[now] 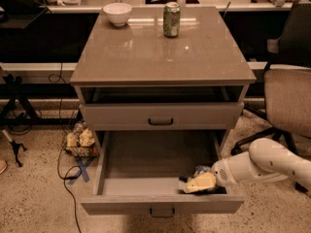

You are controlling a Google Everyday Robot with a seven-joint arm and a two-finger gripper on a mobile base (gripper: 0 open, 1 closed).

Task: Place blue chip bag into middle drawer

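Observation:
The middle drawer is pulled out wide, its dark handle low on the front. The blue chip bag sits inside the drawer at the front right corner, only a crinkled blue edge showing above and behind the gripper. My gripper, pale and yellowish, reaches in from the right on the white arm and is down in that corner, right against the bag. The bag's lower part is hidden by the gripper and the drawer front.
The handled drawer above is closed. A green soda can and a white bowl stand on the cabinet top. An office chair is at the right. Snack bags and a cable lie on the floor at the left.

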